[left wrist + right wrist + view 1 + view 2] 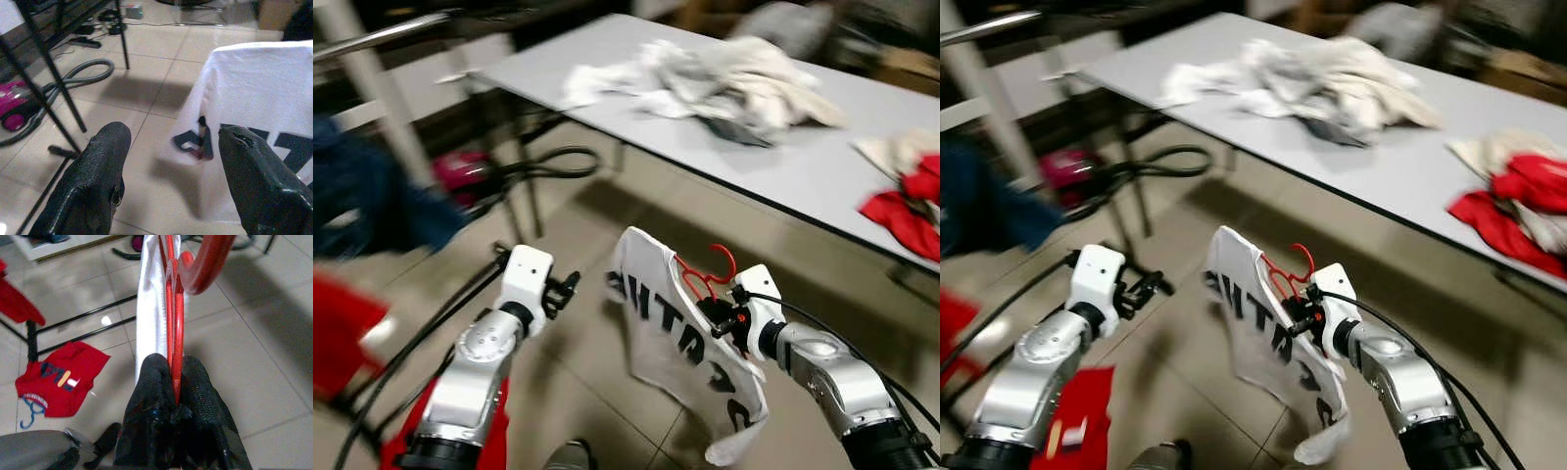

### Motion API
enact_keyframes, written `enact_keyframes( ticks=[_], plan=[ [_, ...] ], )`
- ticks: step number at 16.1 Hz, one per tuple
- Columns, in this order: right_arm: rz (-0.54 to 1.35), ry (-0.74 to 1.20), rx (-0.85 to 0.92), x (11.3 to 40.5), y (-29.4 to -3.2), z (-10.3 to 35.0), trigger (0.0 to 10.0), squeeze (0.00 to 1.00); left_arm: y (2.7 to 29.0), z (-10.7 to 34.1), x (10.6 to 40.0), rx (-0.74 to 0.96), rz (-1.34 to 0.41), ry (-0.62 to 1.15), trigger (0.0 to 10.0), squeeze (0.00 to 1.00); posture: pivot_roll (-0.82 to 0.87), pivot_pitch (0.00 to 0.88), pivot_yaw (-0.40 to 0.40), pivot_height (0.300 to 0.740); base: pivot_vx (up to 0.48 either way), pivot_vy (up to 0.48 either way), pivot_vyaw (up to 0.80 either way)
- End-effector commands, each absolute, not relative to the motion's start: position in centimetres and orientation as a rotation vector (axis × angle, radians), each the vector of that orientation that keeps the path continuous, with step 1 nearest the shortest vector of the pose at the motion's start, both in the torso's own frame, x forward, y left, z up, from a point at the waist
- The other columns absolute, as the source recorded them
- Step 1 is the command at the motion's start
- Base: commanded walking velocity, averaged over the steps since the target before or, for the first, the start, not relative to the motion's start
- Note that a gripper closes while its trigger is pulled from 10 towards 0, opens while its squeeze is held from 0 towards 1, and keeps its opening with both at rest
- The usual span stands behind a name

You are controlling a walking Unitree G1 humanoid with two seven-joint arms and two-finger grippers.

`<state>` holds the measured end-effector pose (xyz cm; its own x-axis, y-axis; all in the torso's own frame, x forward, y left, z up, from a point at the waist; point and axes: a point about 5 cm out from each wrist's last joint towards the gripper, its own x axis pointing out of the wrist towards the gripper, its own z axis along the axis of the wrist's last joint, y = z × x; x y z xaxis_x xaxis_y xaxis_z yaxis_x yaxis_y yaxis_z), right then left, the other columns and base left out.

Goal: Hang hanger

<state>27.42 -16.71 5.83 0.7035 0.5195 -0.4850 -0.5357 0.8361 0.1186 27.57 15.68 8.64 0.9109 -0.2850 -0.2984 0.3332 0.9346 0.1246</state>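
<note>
In the right pincer (175,382), a red hanger (172,308) carries a white shirt (675,343).

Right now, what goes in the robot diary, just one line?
right pincer: shut on red hanger | white shirt: on hanger | left pincer: open, empty | rail: not reached

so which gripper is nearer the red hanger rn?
Right. The right gripper has its fingers shut on the red hanger, which carries the white shirt. The left gripper is open, off to the shirt's left, touching neither.
</note>
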Motion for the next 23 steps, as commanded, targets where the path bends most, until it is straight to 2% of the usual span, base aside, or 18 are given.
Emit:
enact_keyframes(
  ticks=[1,2,6,7,9,13,15,23],
  plan=[
    [0.584,0.493,-0.048,28.1,-16.8,6.6,10.0,0.0,15.8,8.5,27.6,0.195,-0.301,0.281,10.0,0.0,-0.05,0.047,-0.029,0.74,0.0,-0.48,0.8],
    [0.582,0.492,-0.053,28.2,-16.8,6.6,10.0,0.0,15.9,8.5,27.6,0.192,-0.293,0.281,10.0,0.0,-0.05,0.045,-0.03,0.74,0.0,-0.48,0.8],
    [0.34,0.396,-0.172,29.4,-17.9,7.3,10.0,0.0,15.8,9.4,27.8,0.189,-0.3,0.223,10.0,0.0,-0.04,0.027,-0.039,0.74,0.0,0.0,0.0],
    [0.302,0.362,-0.19,28.8,-17.9,7.4,10.0,0.0,15.9,10.1,28.1,0.11,-0.294,0.183,10.0,0.0,-0.03,0.026,-0.039,0.74,0.0,0.0,0.0],
    [0.268,0.34,-0.052,28.2,-18.0,7.0,10.0,0.0,16.4,9.6,28.1,0.09,-0.251,0.199,10.0,0.0,-0.03,0.02,-0.035,0.74,0.321,0.0,0.0],
    [0.147,0.347,-0.023,27.5,-18.8,5.5,10.0,0.0,17.4,8.3,27.7,0.092,-0.242,0.22,10.0,0.0,-0.03,0.017,-0.013,0.74,0.43,0.0,0.0],
    [0.136,0.347,-0.015,27.2,-18.7,5.4,10.0,0.0,17.5,8.0,27.7,0.107,-0.25,0.232,10.0,0.0,-0.04,0.016,0.01,0.74,0.452,0.0,0.0],
    [0.144,0.333,-0.051,27.4,-19.2,5.4,10.0,0.0,17.4,7.8,27.9,0.088,-0.239,0.229,10.0,0.0,-0.03,0.014,0.006,0.74,0.437,0.0,0.0]
  ],
)
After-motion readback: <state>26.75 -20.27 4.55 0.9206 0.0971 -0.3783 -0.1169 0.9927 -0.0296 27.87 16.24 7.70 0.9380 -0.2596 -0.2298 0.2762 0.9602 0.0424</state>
